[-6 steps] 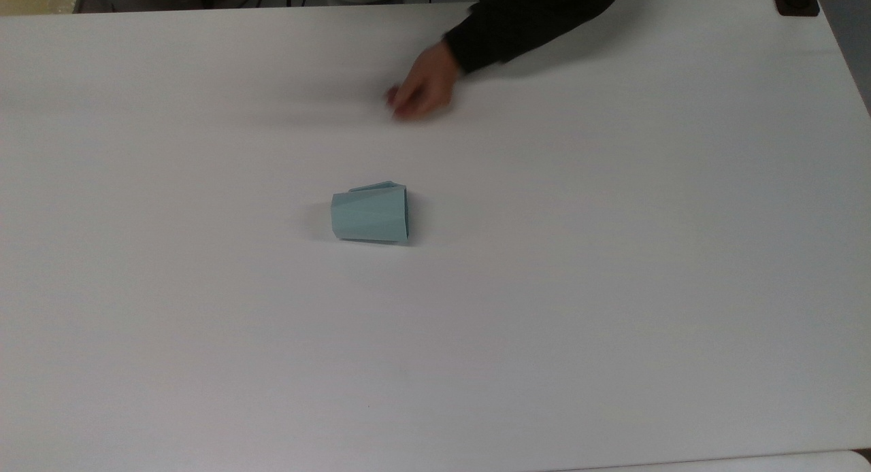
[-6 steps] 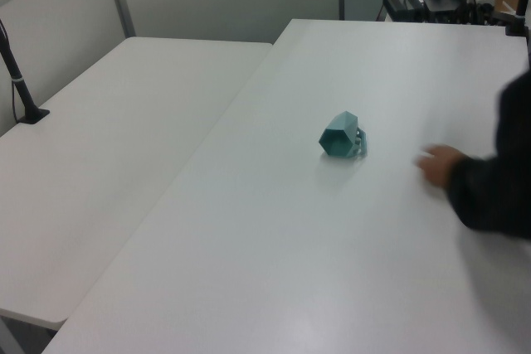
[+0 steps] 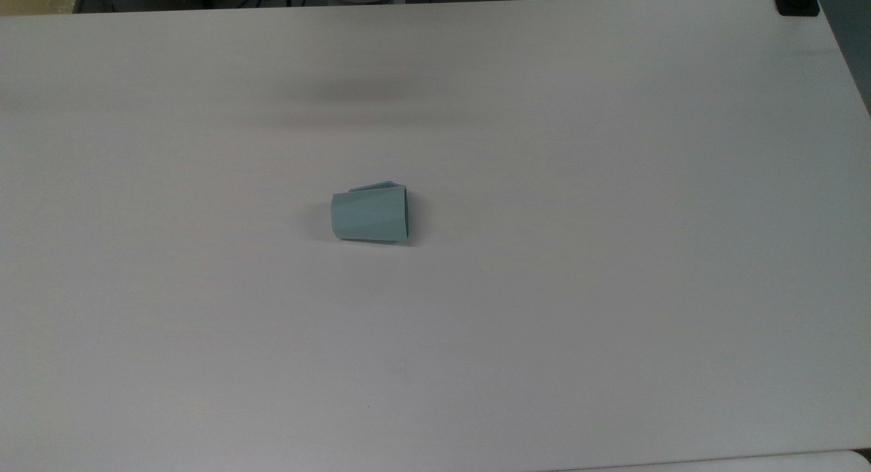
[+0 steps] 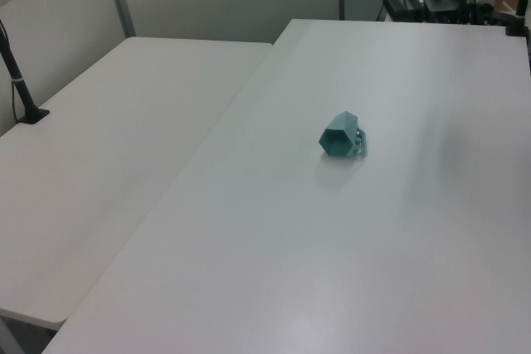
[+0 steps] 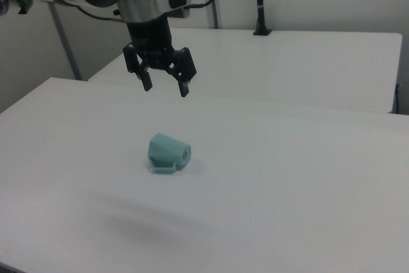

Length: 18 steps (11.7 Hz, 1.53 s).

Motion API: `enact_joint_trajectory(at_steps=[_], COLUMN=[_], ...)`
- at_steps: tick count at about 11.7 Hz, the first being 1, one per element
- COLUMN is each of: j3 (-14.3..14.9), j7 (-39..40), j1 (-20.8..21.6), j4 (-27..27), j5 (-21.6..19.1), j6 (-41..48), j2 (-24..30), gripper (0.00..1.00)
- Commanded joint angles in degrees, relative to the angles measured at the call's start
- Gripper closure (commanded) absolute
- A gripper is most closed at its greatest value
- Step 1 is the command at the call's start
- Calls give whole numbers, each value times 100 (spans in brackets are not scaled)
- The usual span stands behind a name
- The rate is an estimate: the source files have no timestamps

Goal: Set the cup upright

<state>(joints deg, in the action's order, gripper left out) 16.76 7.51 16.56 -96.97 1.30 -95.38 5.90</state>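
The end effector [image 5: 165, 85] hangs released, its two fingers spread and pointing down, empty, above the counter [image 5: 307, 177]. The cup [image 5: 168, 152] is the landmark: the end effector sits above it and somewhat nearer the camera in the right view, well apart from it, nothing touching.

The cup [image 3: 370, 215] lies on its side near the middle of the counter [image 3: 612, 254]. In the top view its long axis runs left to right, with the narrower base toward the top view's left and the wider rim toward the top view's right; the handle tab lies flat on the far side of the cup. In the left view the cup [image 4: 341, 135] shows a polygonal end toward the camera.

Judging from this, righting the cup has not begun: the end effector must come down and forward to the cup, then close across its faceted sides, crosswise to the long axis.
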Motion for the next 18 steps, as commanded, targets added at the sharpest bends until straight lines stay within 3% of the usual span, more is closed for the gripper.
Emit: enact_joint_trajectory(at_steps=[1,4,8,10,12,18], j3=[39,-14,-14,-49,-102,-102], j7=[-29,-1264,-3296,-4157,-4556,-4724], j1=[127,1056,2182,2614,2895,2994], j4=[-50,247,469,469,460,582], j5=[19,649,1844,2800,3392,3798], j6=[28,-130,-700,-1121,-1212,-1229], j2=[0,-596,-1686,-2152,-2574,-3595], gripper=[0,0,0,0,0,0])
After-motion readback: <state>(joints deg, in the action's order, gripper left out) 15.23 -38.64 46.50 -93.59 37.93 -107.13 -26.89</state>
